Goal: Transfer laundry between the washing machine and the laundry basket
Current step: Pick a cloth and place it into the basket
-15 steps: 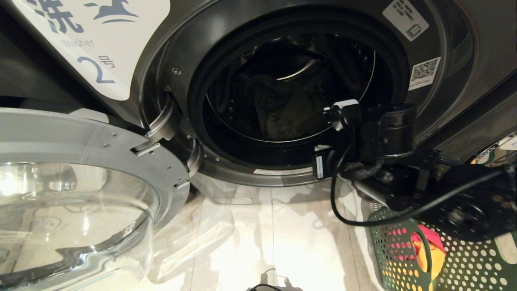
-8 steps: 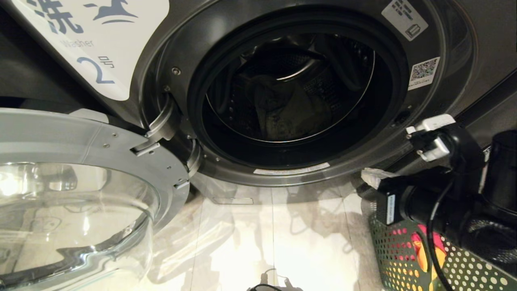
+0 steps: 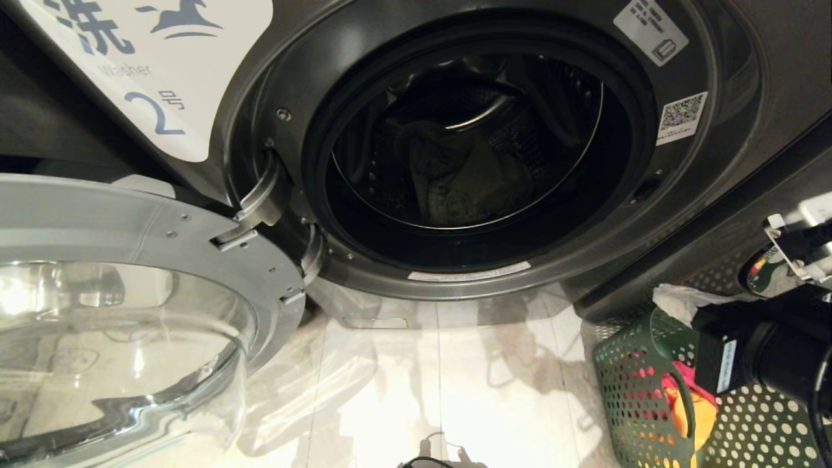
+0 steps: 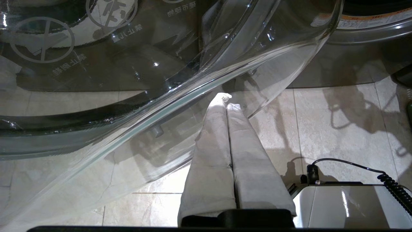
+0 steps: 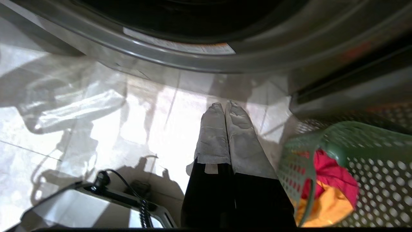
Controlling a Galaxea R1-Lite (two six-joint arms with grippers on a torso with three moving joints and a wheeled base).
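A laundromat; numbered washer label (image 3: 156,71) on the washing machine (image 3: 734,78); tiled floor (image 3: 429,390).

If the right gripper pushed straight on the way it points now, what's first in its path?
Probably the bare floor tiles before the washing machine; the shut right gripper points just beside the laundry basket. Depth is uncertain.

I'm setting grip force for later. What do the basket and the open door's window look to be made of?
Basket: likely moulded plastic, matt green, its walls pierced all over with round holes. Door window: clear and glossy, probably thick glass, bowl-shaped, with bright reflections, set in a brushed metallic rim.
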